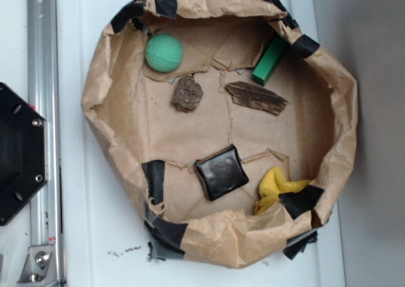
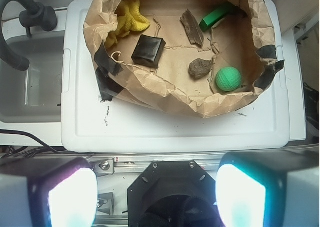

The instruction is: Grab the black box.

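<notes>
While the hand (image 2: 157,194) hangs open, the paper basin (image 1: 114,110) holds the black box (image 1: 221,171) and green ball (image 1: 164,52).

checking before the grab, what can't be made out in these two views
- Jaws: absent from the exterior view; in the wrist view only two blurred glowing pads at the bottom edge, so open or shut is unclear.
- Yellow object: partly hidden by the brown paper wall and black tape in both views.
- Black box: underside and height unreadable.

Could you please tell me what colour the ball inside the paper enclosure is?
The ball is green, clearest in the exterior view.
</notes>
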`<state>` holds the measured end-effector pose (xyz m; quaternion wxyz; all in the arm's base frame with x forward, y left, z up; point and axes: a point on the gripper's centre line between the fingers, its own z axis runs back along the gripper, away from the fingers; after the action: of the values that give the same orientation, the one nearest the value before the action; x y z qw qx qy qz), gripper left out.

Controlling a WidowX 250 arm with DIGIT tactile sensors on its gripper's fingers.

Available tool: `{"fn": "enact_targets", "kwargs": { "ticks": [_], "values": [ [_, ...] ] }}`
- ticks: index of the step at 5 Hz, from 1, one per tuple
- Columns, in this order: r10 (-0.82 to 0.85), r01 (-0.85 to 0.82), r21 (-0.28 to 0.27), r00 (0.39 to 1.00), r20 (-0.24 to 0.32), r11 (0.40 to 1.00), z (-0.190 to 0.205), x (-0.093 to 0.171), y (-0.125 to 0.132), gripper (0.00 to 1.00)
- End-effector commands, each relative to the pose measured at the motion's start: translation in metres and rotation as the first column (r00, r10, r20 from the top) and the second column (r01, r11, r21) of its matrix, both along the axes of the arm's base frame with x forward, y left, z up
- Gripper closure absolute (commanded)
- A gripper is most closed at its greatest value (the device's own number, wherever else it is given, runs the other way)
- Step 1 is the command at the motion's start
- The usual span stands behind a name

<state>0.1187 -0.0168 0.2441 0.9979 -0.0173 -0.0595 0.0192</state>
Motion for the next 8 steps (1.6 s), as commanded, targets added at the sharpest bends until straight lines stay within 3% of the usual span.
{"fn": "enact_targets", "kwargs": {
  "ticks": [1, 2, 3, 4, 5, 7, 8],
  "values": [
    [0.000, 0.000, 0.000, 1.000, 0.000, 1.000, 0.000, 0.000, 0.000, 0.00],
    [0.183, -0.183, 0.026, 0.983, 0.004, 0.983, -0.036, 0.050, -0.004, 0.00],
    [0.371, -0.371, -0.004, 0.929, 0.006, 0.929, -0.064, 0.100, -0.005, 0.00],
    [0.430, -0.435, -0.061, 0.899, -0.080, 0.898, -0.105, 0.142, -0.010, 0.00],
    [0.377, -0.377, 0.014, 0.923, -0.078, 0.926, -0.126, 0.149, -0.003, 0.00],
    [0.377, -0.377, 0.014, 0.923, -0.078, 0.926, -0.126, 0.149, -0.003, 0.00],
    [0.438, -0.437, -0.075, 0.899, 0.005, 0.896, -0.108, 0.116, 0.029, 0.00]
  ]
}}
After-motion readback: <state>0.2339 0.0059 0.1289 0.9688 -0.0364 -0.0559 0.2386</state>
